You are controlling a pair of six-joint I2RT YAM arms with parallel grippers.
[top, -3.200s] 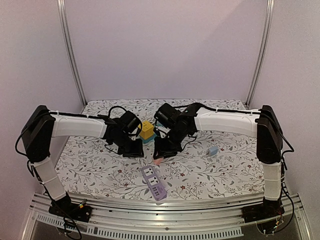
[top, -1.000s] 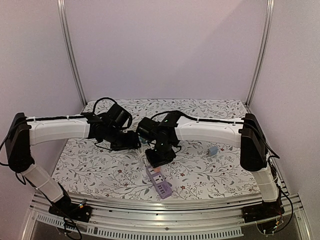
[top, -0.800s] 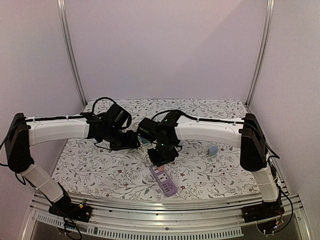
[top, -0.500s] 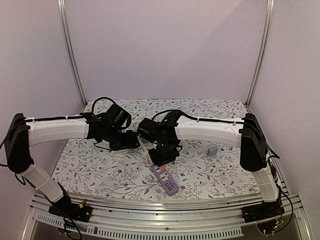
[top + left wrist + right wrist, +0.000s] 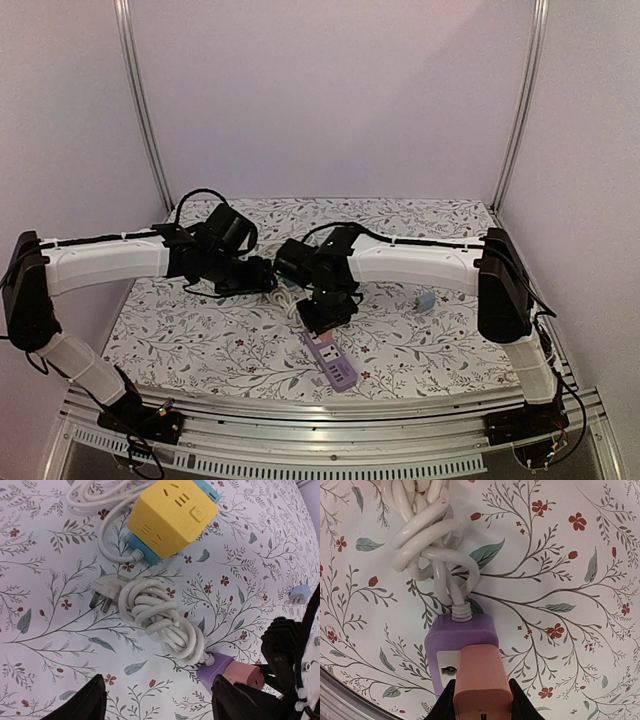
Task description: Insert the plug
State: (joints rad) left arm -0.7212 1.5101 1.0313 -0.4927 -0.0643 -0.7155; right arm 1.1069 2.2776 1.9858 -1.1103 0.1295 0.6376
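**Pink plug on the strip, held by the right gripper**

The plug [image 5: 481, 672], a pink block, sits on the face of the purple strip [image 5: 461, 632]. It covers the socket at the strip's far end, close to where the cable [image 5: 427, 540] comes out. The right gripper [image 5: 481, 696] clamps it from both sides, the fingers [image 5: 444, 702] closed on its flanks, probably so that the pins go straight down. The plug's body hides the socket, so I cannot tell whether the pins are fully in. I judge that the insertion is in its last part and needs a straight push with no tilt.

In the top view the strip lies in the middle of the table [image 5: 200, 340], toward the near edge. The cable is tied in a bundle just beyond the strip, which likely stops it from pulling on the strip.

The left gripper [image 5: 159, 690] hovers above the bundle with its fingers apart and holds nothing. Perhaps it is placed there to steady the strip. One risk is that nothing holds the strip down, so it may slide under the push.

A white plug [image 5: 101, 594] lies just beside the bundle, a yellow cube [image 5: 170, 517] lies farther off, and a small blue adapter [image 5: 299, 594] is well to the right.
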